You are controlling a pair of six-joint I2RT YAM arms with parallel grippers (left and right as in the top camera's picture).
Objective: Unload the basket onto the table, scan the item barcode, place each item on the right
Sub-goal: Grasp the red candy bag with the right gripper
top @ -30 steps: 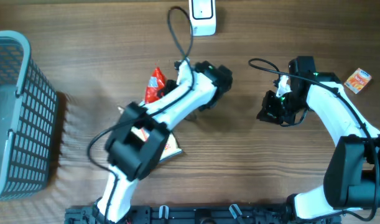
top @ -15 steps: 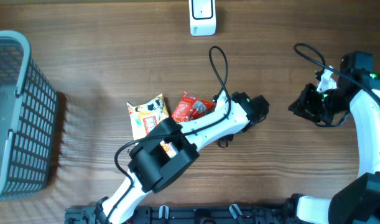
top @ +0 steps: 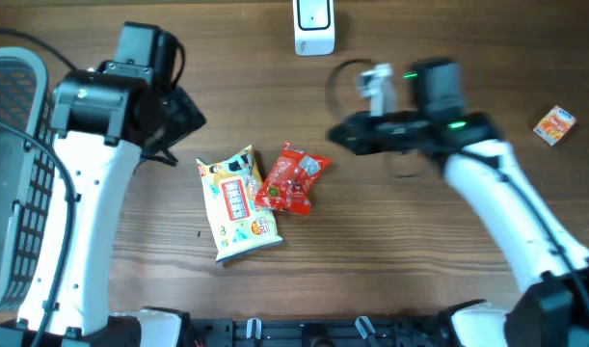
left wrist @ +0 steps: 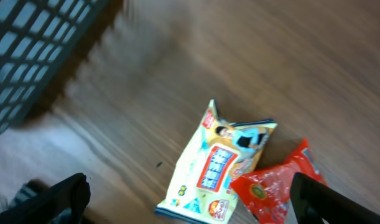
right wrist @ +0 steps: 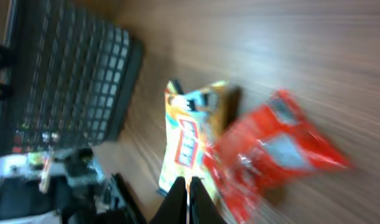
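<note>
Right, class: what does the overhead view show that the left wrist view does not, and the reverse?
Only overhead: the white scanner, the small orange box, the left arm and the right arm. Only left wrist: a close view of the left fingers, spread wide with nothing between them. Both: the grey basket, the yellow packet and the red packet.

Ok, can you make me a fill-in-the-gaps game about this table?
The red packet touches the ___ packet.
On the table, the basket stands at the ___ side.
The left tool is wide ___.
The right tool is ___.
Missing: yellow, left, open, shut.
</note>
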